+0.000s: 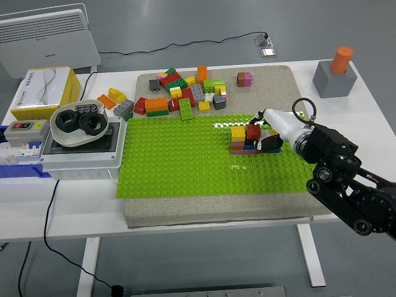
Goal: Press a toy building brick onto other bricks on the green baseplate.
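Observation:
A green baseplate (185,161) lies on a beige mat in the middle of the table. On its right part stands a small stack of bricks (241,143) with a yellow brick on top at the left and a red brick (252,132) beside it. My right hand (267,133), white with black fingers, rests against the stack's right side, its fingers curled around the red brick on the stack. My right arm comes in from the lower right. The left arm is out of view.
Several loose bricks (182,93) lie in a pile behind the baseplate. A grey box with black rings in a bowl (77,124) sits at the left, a yellow carton (43,93) behind it. A grey block with an orange cylinder (336,74) stands at the far right.

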### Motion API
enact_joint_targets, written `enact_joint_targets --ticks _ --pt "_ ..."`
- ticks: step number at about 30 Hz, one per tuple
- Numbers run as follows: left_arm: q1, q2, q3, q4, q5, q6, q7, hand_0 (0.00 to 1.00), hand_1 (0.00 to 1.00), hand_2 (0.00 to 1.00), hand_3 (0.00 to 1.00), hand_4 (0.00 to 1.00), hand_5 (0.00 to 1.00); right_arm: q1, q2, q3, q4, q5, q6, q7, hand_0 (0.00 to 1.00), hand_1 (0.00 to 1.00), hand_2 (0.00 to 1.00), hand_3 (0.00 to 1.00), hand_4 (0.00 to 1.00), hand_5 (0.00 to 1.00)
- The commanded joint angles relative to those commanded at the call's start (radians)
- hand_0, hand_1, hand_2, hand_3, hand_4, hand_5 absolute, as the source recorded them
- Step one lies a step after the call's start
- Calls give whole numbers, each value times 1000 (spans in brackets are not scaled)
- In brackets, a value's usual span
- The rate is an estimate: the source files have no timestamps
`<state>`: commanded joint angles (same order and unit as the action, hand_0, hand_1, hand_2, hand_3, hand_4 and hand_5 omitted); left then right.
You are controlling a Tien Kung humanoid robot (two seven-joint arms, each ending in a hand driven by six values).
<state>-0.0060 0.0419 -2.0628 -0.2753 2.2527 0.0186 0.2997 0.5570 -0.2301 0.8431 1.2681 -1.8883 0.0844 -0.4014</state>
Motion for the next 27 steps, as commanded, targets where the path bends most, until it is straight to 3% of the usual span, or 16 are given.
enact_joint_targets --ticks 21,22,27 --pt "-1 2 1 0 3 -2 0 770 706 658 486 582 494 1 -2 4 -2 16 19 -5 782 809 844 669 673 121" --pt "-1 2 0 0 3 -2 0 770 706 658 486 582 494 1 -2 4 -2 17 20 -5 797 823 871 811 766 133" --pt "0 2 0 0 3 -2 0 770 706 658 486 582 494 1 -2 7 0 17 19 -3 797 823 871 811 766 133"
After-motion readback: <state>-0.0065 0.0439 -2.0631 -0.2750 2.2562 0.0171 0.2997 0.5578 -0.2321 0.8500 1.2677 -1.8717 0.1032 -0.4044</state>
